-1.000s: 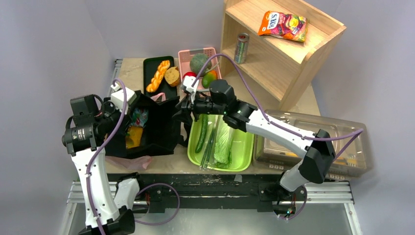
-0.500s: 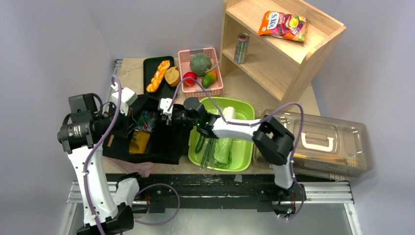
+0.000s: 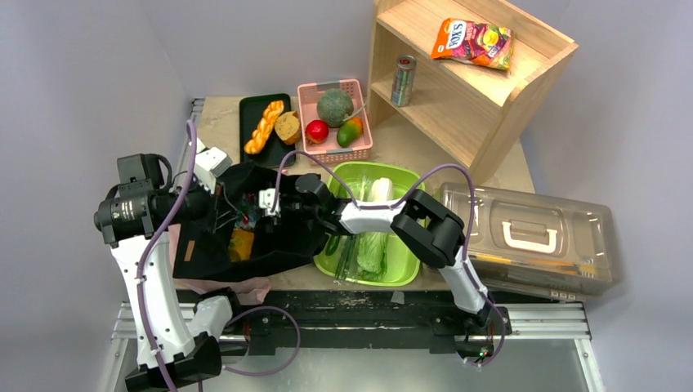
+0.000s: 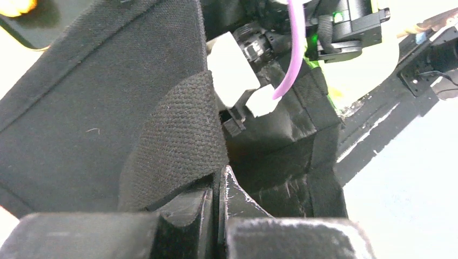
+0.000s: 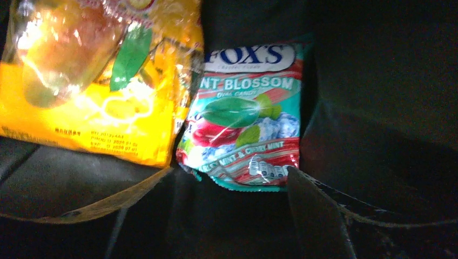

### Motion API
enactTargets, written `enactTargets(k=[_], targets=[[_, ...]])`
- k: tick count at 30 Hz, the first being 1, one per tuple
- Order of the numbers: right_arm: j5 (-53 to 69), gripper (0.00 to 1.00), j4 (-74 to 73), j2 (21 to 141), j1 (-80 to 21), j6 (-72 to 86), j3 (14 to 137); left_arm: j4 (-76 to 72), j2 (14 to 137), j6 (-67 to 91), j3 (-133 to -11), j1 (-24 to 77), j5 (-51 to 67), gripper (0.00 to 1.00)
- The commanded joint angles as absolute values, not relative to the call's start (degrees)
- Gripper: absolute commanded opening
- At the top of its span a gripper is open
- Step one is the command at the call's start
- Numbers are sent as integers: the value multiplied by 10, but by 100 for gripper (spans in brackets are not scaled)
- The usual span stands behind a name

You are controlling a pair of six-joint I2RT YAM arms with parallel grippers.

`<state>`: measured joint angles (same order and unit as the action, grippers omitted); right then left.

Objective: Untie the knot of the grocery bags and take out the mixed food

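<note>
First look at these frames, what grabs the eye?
The black fabric bag at front left dominates: the left gripper pinches its rim while the open right gripper reaches inside. The right wrist view shows a Fox's mint candy packet beside a yellow snack packet in there. Cucumber and cabbage lie in the green tub beside the bag.

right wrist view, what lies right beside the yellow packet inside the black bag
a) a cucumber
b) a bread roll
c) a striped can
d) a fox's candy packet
d, a red and teal Fox's candy packet lies against the right edge of the yellow packet, both on the dark inside of the black bag.
</note>
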<state>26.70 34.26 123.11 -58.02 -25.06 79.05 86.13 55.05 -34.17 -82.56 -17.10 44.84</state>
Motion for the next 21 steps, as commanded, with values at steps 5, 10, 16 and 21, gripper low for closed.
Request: enactTargets(k=[5,10,16,21], targets=[[249,81,195,1282,-608,-429,853,784,532,-308,-776,-165,546,0],[212,90,204,1309,-615,-504,862,809,534,-314,-784,-150,548,0],[193,99,237,1345,-615,-529,881,857,547,-336,-803,-100,522,0],[197,93,206,1373,-618,-541,925,874,550,-340,-798,-78,504,0]])
